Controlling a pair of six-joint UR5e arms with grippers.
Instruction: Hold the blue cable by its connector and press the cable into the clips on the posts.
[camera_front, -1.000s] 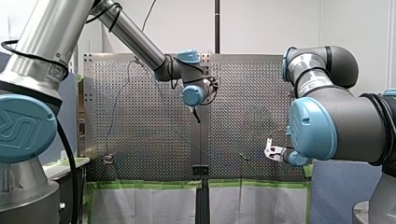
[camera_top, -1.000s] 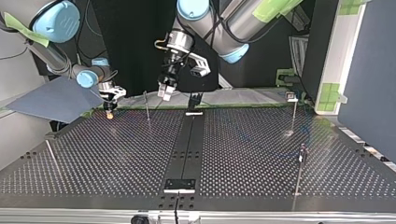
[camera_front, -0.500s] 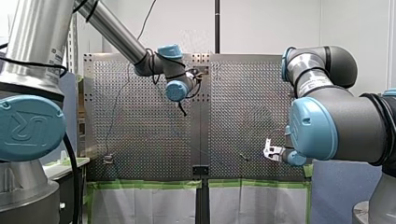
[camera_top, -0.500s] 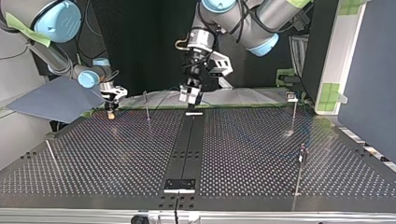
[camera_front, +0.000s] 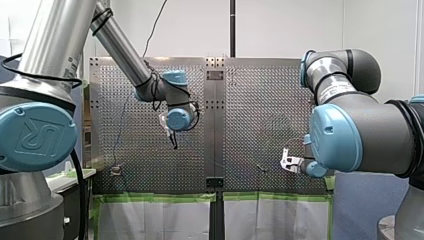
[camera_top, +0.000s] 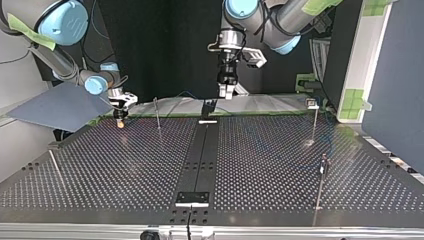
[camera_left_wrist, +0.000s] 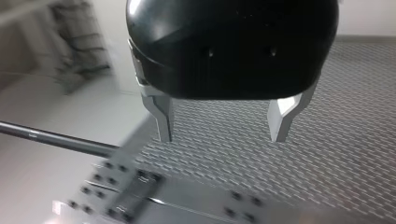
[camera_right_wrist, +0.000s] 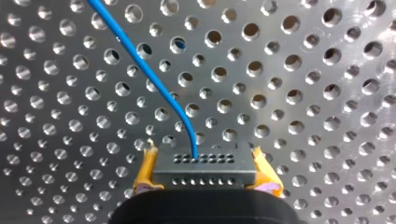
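Right gripper (camera_right_wrist: 203, 173): yellow pads (camera_right_wrist: 145, 170) clamped on connector (camera_right_wrist: 204, 163). Blue cable (camera_right_wrist: 154, 80) runs ahead from it over perforated table (camera_right_wrist: 303, 70). Left gripper (camera_left_wrist: 222, 134): fingers apart, empty, above the table. Top view shows thin posts (camera_top: 157, 114), one near right gripper. White wall (camera_front: 280, 30) in front view.

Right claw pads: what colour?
Yellow pads, flanking the dark grey connector. Shows best in the right wrist view.
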